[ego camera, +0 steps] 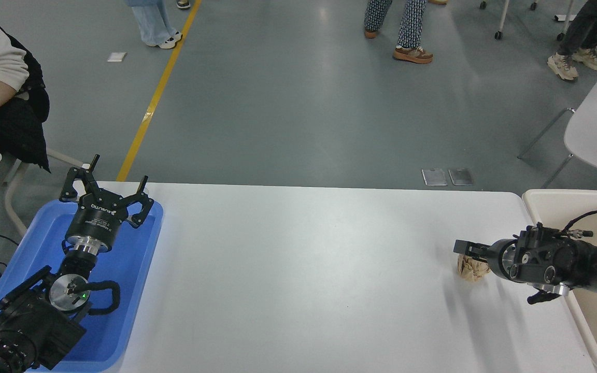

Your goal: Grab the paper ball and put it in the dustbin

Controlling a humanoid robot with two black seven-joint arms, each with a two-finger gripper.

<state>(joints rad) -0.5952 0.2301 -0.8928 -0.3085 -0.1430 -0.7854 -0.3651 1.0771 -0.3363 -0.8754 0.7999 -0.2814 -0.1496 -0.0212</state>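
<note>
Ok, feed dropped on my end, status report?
Right gripper over paper ball, grip unclear. Left gripper open, parked above blue tray. Dustbin at right, path unobstructed.

Open white table (303, 269) between blue tray (138, 290) at left and dustbin (547, 204) at right edge.

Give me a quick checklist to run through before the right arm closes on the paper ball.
1. Paper ball on the white table, near its right side: ok.
2. Right end effector at the ball, overlapping its top: ok.
3. Fingers open wide enough around the ball: cannot tell; the arm hides them from this view.
4. Height of the end effector above the table: cannot tell from one high view.
5. Dustbin right beside the table's right edge, rim visible, short carry: ok.
6. Left end effector parked open over the blue tray, far from the ball: ok.
</note>
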